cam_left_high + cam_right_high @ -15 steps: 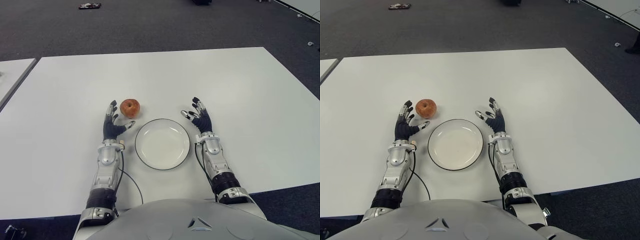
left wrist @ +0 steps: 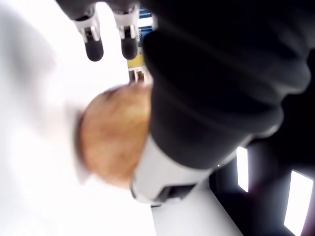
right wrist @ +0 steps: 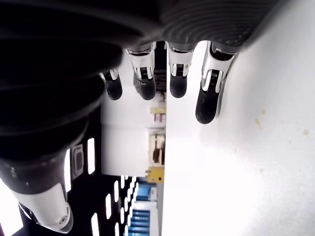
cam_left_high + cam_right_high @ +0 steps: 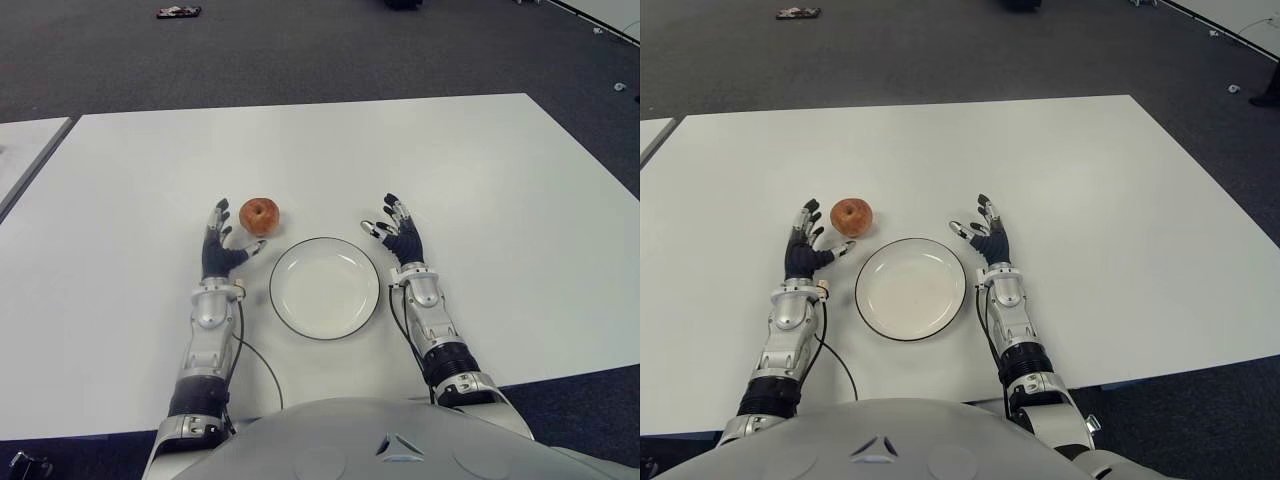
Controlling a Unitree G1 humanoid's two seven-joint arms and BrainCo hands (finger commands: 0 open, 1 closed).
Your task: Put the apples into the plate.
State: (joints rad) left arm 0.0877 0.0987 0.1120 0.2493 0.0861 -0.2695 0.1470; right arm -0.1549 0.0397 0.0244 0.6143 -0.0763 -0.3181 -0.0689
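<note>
A white plate [image 4: 324, 288] with a thin dark rim sits on the white counter [image 4: 480, 170], close to the robot's edge, and nothing lies in it; its inside is bare white. The single apple [image 4: 259, 215] in view, reddish with a paler yellow patch, stands on the counter just beyond the plate's far-left rim, apart from it.

The left robot hand [image 4: 220, 245] is to the left of the plate, fingers spread and pointing away from the robot, holding nothing. Its fingertips [image 4: 221, 206] reach level with the apple, which is just beside them on the plate side, and the thumb angles toward the space below the fruit. In the left wrist view the apple [image 2: 114, 141] fills the space beside the thumb, very near it (whether thumb and skin actually touch cannot be told), with two fingertips [image 2: 93, 48] extended past it over the counter.

The right robot hand [image 4: 983, 237] shows just right of the plate's far-right rim, also opened wide and empty; the right wrist view shows its four fingers [image 3: 206, 101] straight and separated above the white surface.

A black cable [image 4: 258, 368] curves over the counter from the left forearm toward the robot's body. Past the counter's far edge lies dark carpeted floor [image 4: 300, 50], with a small dark object [image 4: 179, 12] resting on it.
</note>
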